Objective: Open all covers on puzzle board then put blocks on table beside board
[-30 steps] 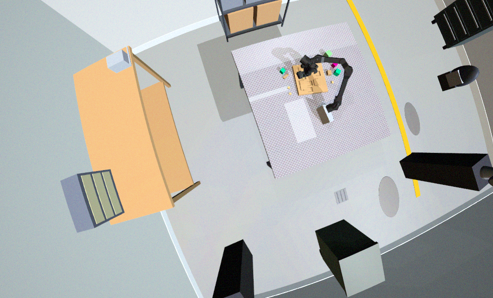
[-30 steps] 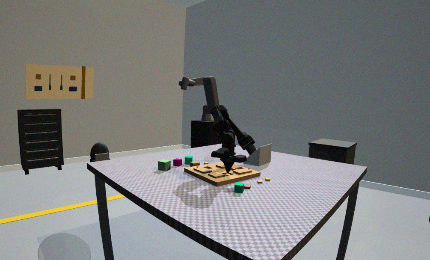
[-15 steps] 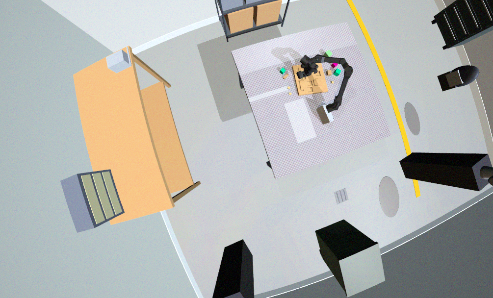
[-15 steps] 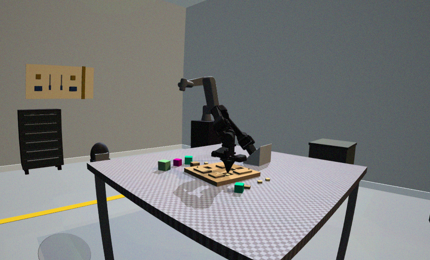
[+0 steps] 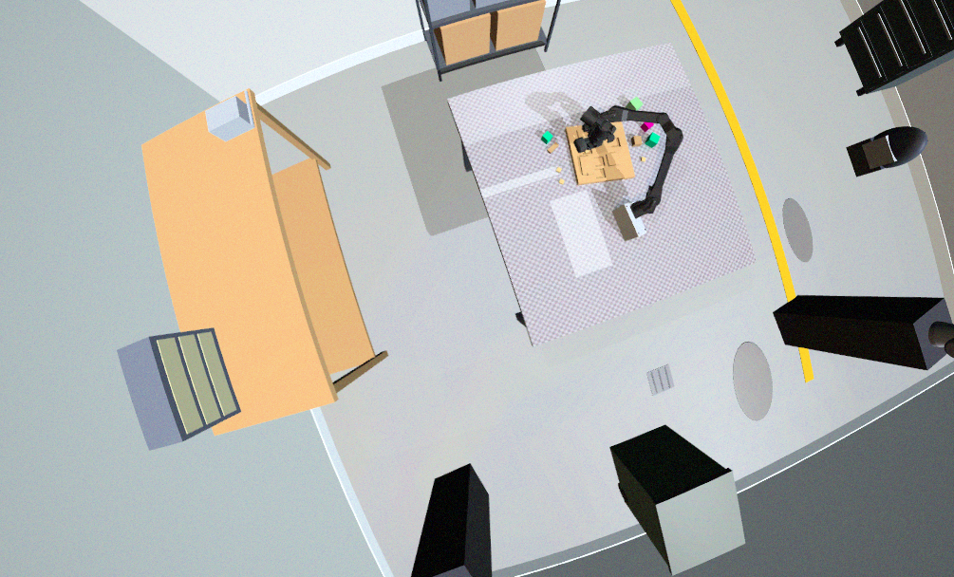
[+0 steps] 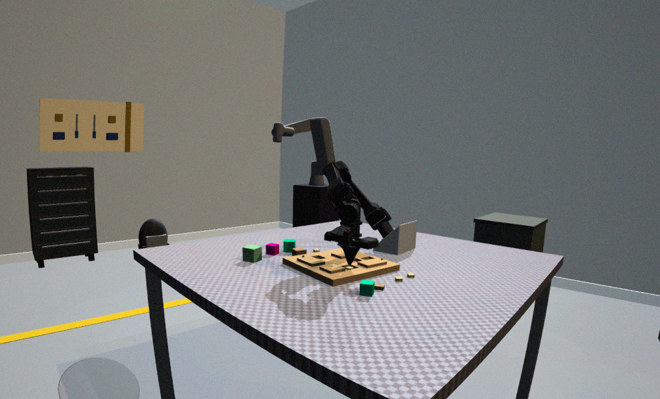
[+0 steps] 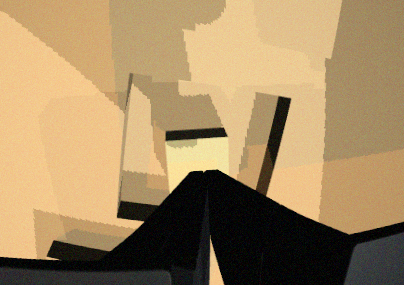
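Note:
The tan puzzle board (image 5: pixel 620 173) (image 6: pixel 343 280) (image 7: pixel 55 81) lies near the middle of the table. My gripper (image 5: pixel 585 147) (image 6: pixel 349 263) (image 7: pixel 203 185) is shut with nothing between its fingers. Its tip points down onto the board's near side. In the wrist view a pale yellow block (image 7: pixel 197 155) sits in a well just beyond the fingertips, with tan covers around it. Off the board lie a green block (image 5: pixel 548 136) (image 6: pixel 367 287), an olive-green block (image 5: pixel 635 104) (image 6: pixel 251 252), a magenta block (image 5: pixel 646 126) (image 6: pixel 272 249) and a teal block (image 5: pixel 652 139) (image 6: pixel 289 245).
Small tan pieces (image 5: pixel 558 170) (image 6: pixel 398 278) lie on the checkered table (image 5: pixel 609 287) (image 6: pixel 372 342) beside the board. The arm's grey base block (image 5: pixel 628 222) (image 6: pixel 399 240) stands behind the board. Cabinets and a shelf stand around the room, away from the table.

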`<state>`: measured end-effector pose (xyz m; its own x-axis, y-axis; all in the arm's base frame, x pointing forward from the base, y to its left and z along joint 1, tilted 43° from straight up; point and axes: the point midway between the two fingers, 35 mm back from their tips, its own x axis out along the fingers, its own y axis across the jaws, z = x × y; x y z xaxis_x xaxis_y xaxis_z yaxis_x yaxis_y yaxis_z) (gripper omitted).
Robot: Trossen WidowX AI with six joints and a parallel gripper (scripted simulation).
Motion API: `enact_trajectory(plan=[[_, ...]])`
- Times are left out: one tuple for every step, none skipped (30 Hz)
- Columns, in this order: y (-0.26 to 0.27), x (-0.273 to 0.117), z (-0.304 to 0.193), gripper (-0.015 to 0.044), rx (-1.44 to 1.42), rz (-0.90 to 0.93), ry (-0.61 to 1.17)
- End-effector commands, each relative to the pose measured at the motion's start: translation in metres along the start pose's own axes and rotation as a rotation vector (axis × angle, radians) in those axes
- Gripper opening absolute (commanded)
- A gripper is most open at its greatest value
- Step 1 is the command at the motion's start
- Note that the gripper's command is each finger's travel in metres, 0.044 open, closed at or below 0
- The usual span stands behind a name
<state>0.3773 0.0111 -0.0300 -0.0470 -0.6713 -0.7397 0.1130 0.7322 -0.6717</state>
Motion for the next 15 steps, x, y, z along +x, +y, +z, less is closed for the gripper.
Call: enact_trajectory(plan=[[0.0005,0.0023,0.0005,0.0000,0.002,0.002,-0.001],[0.0006,0.0031,0.0007,0.0000,0.003,0.002,-0.001],[0.0008,0.0041,0.0009,0.0000,0.004,0.003,-0.001],[0.0009,0.0050,0.0010,0.0000,0.005,0.003,-0.001],[0.0010,0.0059,0.0012,0.0000,0.005,0.004,-0.001],[0.0011,0.0069,0.0014,0.0000,0.006,0.005,-0.001],[0.0012,0.0076,0.0016,0.0000,0.007,0.005,-0.002],[0.0013,0.0081,0.0017,0.0000,0.008,0.005,-0.002],[0.0013,0.0082,0.0017,0.0000,0.008,0.005,-0.002],[0.0013,0.0082,0.0017,0.0000,0.008,0.005,-0.002],[0.0013,0.0082,0.0017,0.0000,0.008,0.005,-0.002],[0.0013,0.0082,0.0017,0.0000,0.008,0.005,-0.002],[0.0013,0.0082,0.0017,0.0000,0.008,0.005,-0.002],[0.0013,0.0082,0.0017,0.0000,0.008,0.005,-0.002],[0.0013,0.0082,0.0017,0.0000,0.008,0.005,-0.002]])
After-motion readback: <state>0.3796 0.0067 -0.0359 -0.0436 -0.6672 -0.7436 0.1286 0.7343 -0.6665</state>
